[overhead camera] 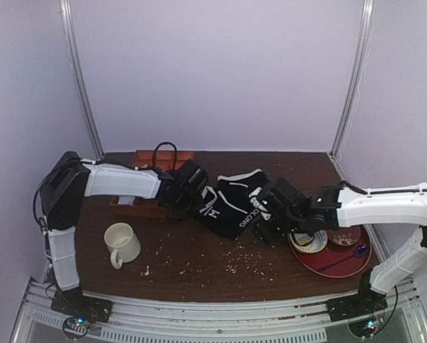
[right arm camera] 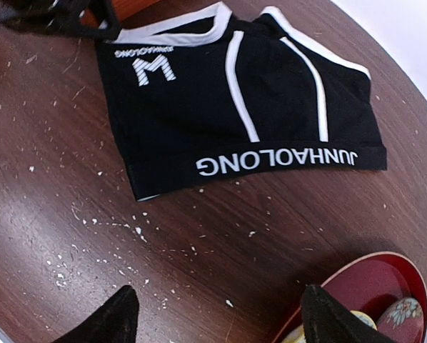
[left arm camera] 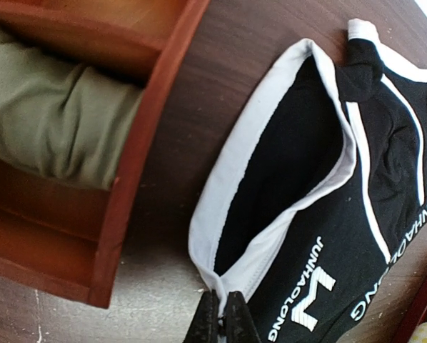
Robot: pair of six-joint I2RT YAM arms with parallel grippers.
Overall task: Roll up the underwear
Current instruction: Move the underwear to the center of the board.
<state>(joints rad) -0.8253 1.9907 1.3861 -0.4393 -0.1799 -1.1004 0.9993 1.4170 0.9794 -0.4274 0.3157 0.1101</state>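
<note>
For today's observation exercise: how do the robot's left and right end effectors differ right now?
1. The left end effector is shut, pinching the white edge of the black fabric underwear; the right end effector is open and holds nothing.
2. The left touches the garment; the right hovers apart, above the bare brown wooden table.
Shared: both have black fingers.

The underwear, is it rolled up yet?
Not yet. Nothing looks rolled: the black underwear lies spread flat on the table. In hand: the left claw is shut on its white-edged hem, while the right claw hangs open just short of the lettered waistband. The whole roll is left.
</note>
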